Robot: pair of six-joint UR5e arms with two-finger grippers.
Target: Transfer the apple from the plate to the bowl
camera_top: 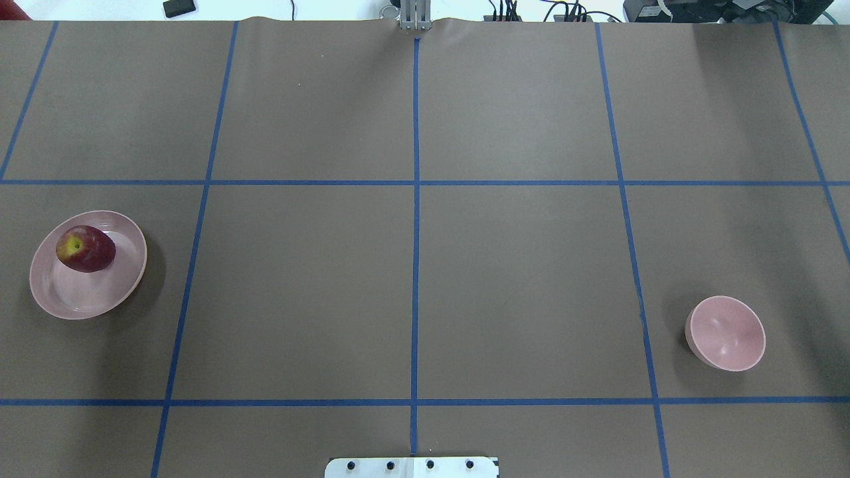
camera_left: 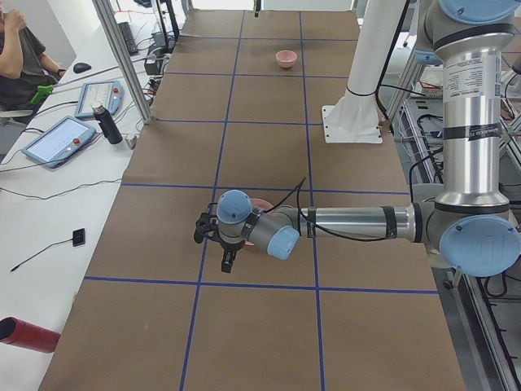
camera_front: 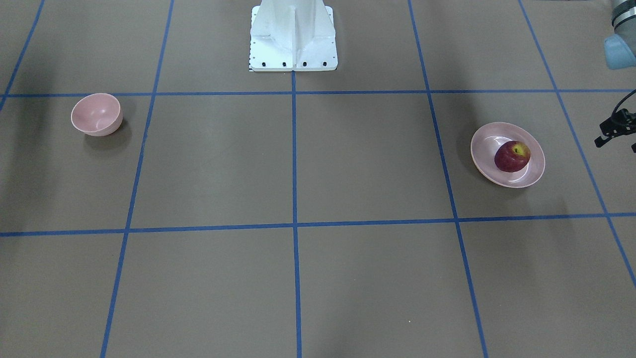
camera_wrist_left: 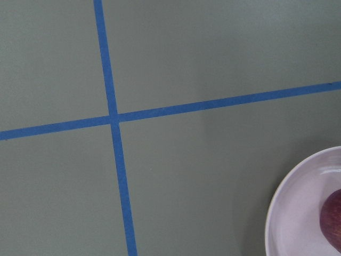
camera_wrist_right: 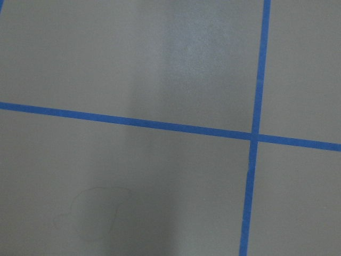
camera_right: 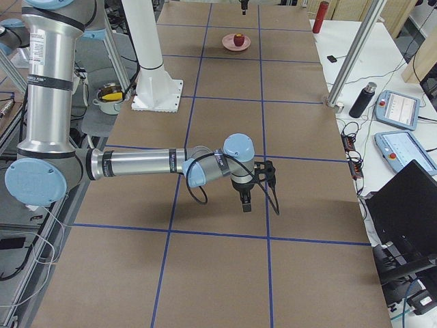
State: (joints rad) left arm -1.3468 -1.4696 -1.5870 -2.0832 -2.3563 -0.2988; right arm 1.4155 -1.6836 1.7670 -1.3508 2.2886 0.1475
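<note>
On the wide, shallow plate [camera_front: 481, 149], off its centre, sits the apple [camera_front: 512, 156], round and glossy dark red with a yellow patch at the stem dip, well apart from the small deep bowl [camera_front: 97, 114] of the same smooth pale pink. The left gripper [camera_left: 229, 262] and the right gripper [camera_right: 246, 203] point down in the side views, both wide open.

Left wrist view: the plate [camera_wrist_left: 290, 213] and apple [camera_wrist_left: 333, 221] are cut off at the lower right corner. Exterior left view: the left arm [camera_left: 358, 221] covers most of the plate and all of the apple. Left gripper [camera_left: 228, 262] and right gripper [camera_right: 246, 203]: jaws wide open.
</note>
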